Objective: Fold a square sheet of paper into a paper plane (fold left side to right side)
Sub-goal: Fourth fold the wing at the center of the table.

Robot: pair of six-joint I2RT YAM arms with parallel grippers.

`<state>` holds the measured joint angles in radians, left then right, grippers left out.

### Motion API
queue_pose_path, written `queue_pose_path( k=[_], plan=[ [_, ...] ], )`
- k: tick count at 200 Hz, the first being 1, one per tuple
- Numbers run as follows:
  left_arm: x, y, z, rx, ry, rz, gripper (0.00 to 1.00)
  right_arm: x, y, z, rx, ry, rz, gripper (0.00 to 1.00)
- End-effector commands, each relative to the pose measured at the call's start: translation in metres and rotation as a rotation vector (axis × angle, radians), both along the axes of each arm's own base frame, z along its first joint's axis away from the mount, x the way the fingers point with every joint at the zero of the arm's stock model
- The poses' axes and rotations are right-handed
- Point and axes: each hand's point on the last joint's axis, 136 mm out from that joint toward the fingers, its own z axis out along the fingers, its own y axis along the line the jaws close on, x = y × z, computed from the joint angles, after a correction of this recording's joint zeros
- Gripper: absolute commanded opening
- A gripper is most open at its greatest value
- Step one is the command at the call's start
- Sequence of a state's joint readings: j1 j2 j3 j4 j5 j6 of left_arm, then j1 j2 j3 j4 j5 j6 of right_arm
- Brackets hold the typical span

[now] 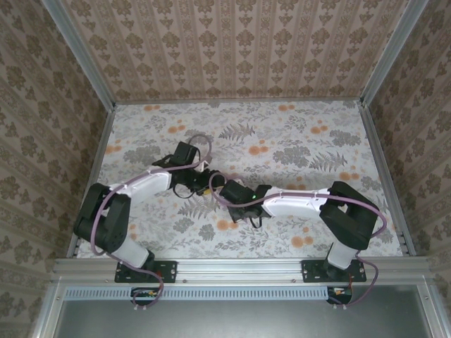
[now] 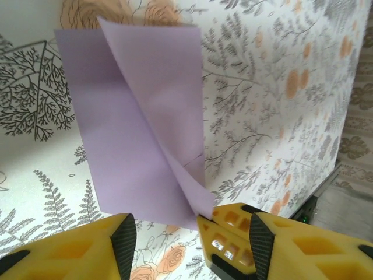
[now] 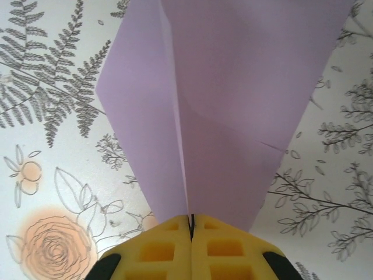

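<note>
My right fingers [image 3: 201, 233] clench the tip of the paper plane [image 3: 233, 105], which runs straight away from them; my left fingers [image 2: 122, 239] stand released astride that tip.

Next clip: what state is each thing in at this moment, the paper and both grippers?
Pale lilac folded paper plane: creased lengthwise, tapering, narrow end pinched.
Right gripper: jaws shut on the plane's narrow end.
Left gripper: jaws open, one on either side of that pinched end, gripping nothing.
</note>
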<state>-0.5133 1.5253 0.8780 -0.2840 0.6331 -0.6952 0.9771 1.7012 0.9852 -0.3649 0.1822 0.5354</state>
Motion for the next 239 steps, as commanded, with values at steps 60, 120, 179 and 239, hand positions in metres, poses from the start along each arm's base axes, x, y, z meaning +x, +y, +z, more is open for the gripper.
queue_pose_path(
  k=[60,120,179,239],
  plan=[
    [-0.018,-0.004,-0.026,-0.028,0.068,-0.015,0.34,-0.02,0.015,-0.004,0.215,0.178,0.002,0.0],
    [-0.02,-0.029,-0.042,-0.02,0.094,-0.069,0.34,-0.017,0.009,-0.002,0.351,0.221,-0.052,0.0],
    [-0.021,-0.044,-0.053,-0.01,0.111,-0.097,0.39,-0.015,0.006,-0.005,0.435,0.264,-0.086,0.0],
    [-0.022,-0.043,-0.063,0.021,0.129,-0.099,0.4,-0.012,0.001,-0.008,0.498,0.291,-0.134,0.0]
  ],
)
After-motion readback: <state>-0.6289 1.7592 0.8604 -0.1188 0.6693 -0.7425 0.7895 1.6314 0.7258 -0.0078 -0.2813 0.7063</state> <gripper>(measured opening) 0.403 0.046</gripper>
